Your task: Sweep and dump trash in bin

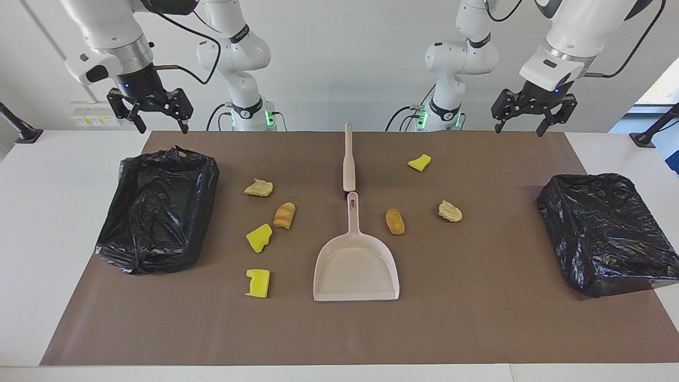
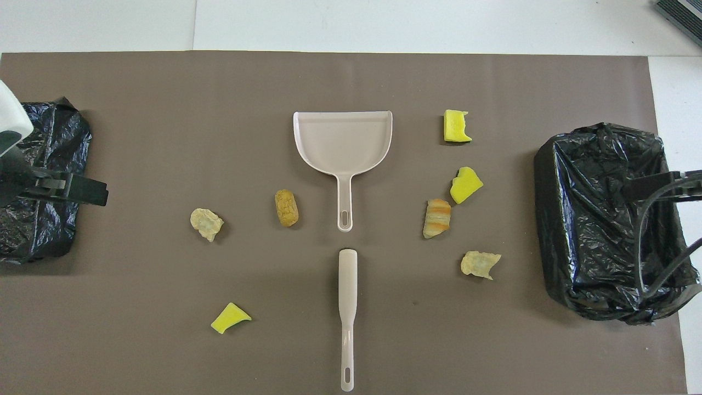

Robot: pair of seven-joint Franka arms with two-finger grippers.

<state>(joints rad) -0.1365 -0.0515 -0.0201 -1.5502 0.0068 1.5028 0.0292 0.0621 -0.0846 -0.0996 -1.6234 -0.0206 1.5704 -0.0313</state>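
Seven small scraps of trash are scattered on the brown table mat (image 1: 477,318): three yellow sponge chunks (image 1: 259,237) and four tan or orange bread-like pieces (image 1: 394,221). Four scraps lie toward the right arm's end of the table and three toward the left arm's end. They are judged light, soft and easily rolled, so pushing rather than pinching is called for.

Between the two groups lies the beige plastic dustpan (image 1: 356,270), its handle pointing toward the robots. The beige plastic brush (image 1: 348,158) lies in line with it, nearer the robots, not touching it. Both are judged stiff, light and somewhat slippery; each is best taken by its slim handle, the brush near its middle.

A black-bagged bin (image 1: 159,209) stands at the right arm's end of the table, and a second black-bagged bin (image 1: 607,233) at the left arm's end.

The right gripper (image 1: 160,123) is held raised over the edge of the mat by the first bin, fingers spread wide, nothing held. The left gripper (image 1: 521,126) is held raised likewise by the second bin, fingers spread, empty.
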